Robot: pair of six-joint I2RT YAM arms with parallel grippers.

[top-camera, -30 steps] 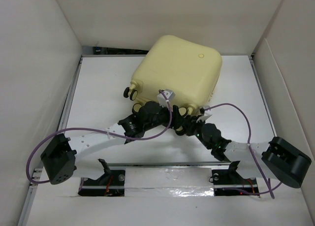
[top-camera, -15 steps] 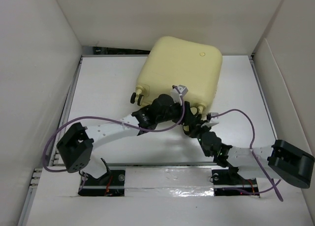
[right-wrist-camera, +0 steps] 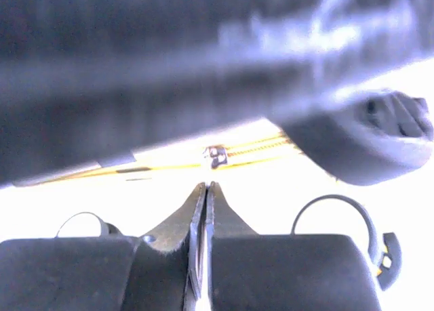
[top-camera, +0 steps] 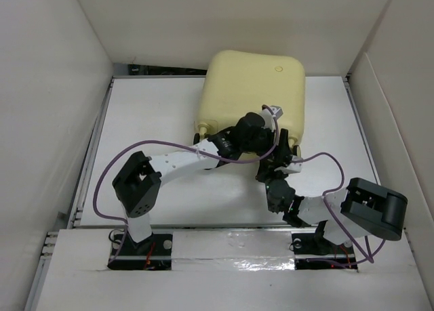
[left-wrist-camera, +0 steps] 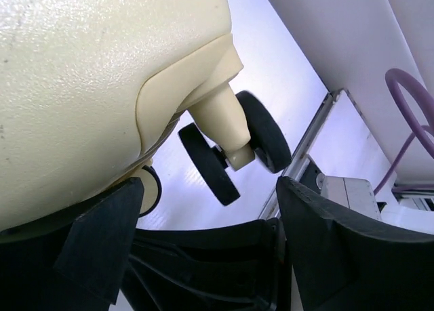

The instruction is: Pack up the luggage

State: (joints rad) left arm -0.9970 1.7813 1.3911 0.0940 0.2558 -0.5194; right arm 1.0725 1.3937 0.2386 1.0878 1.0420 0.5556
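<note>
The luggage (top-camera: pixel 254 87) is a pale yellow hard-shell suitcase lying closed at the back middle of the table. My left gripper (top-camera: pixel 266 136) is at its near edge, open and empty. In the left wrist view its fingers (left-wrist-camera: pixel 102 236) stand wide apart below the shell (left-wrist-camera: pixel 81 74) and a black-and-cream wheel (left-wrist-camera: pixel 230 148). My right gripper (top-camera: pixel 279 159) is just in front of the near edge and is shut on nothing. In the right wrist view its fingertips (right-wrist-camera: pixel 205 187) point at a zipper pull (right-wrist-camera: pixel 215 155) on the yellow zipper line.
White walls enclose the table on the left (top-camera: pixel 47 121), back and right (top-camera: pixel 400 108). A metal rail (left-wrist-camera: pixel 305 162) runs along the table's edge. Purple cables (top-camera: pixel 108 175) loop from both arms. My left arm crosses blurred above the right wrist view (right-wrist-camera: pixel 169 67).
Both grippers have moved right and farther back along the suitcase's near edge. The suitcase has turned and shifted to the right. The left arm's elbow swung inward.
</note>
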